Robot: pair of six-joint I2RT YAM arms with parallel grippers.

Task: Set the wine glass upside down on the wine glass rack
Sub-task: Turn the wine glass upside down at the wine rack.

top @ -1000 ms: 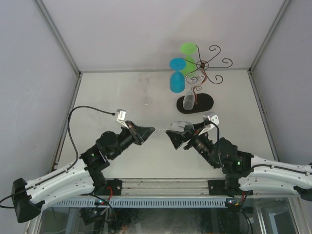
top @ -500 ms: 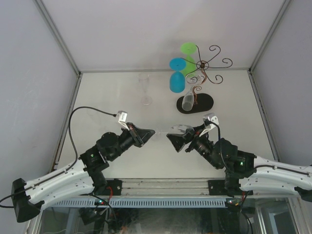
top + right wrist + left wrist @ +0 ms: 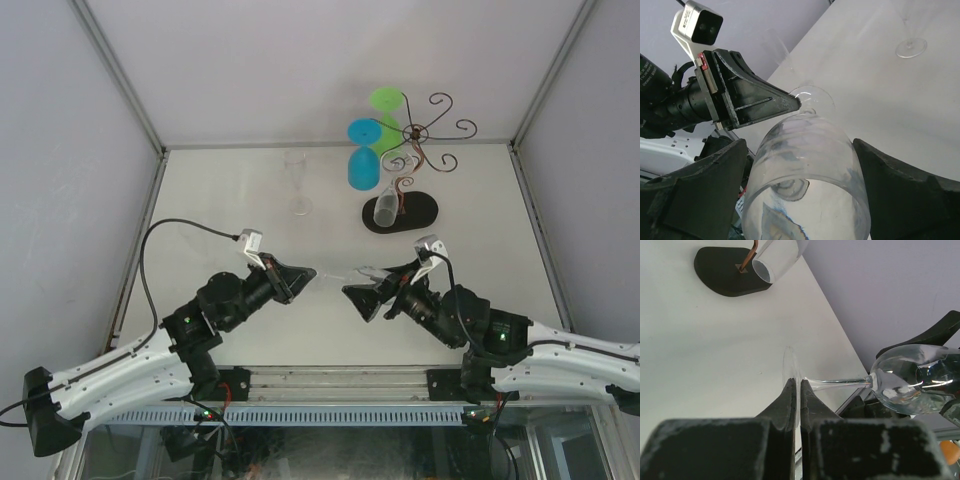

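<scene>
A clear wine glass [image 3: 340,276] lies level above the table between my two grippers. My left gripper [image 3: 308,272] is shut on the rim of its foot [image 3: 790,371], and the stem runs right to the bowl [image 3: 905,382]. My right gripper [image 3: 368,287] is open, with its fingers [image 3: 715,175] on either side of the bowl [image 3: 810,175]; I cannot tell whether they touch it. The wine glass rack [image 3: 425,133], a brown wire stand with curled arms on a black oval base [image 3: 420,212], stands at the back right. Its base also shows in the left wrist view [image 3: 725,270].
A blue glass [image 3: 363,165], a green glass [image 3: 386,105] and a clear glass [image 3: 386,208] hang on the rack. A clear flute [image 3: 297,180] stands on the table left of the rack, and its foot shows in the right wrist view [image 3: 910,47]. Enclosure walls surround the table.
My right gripper has opened wider, and its fingers still sit around the bowl. My left gripper has stayed shut on the foot.
</scene>
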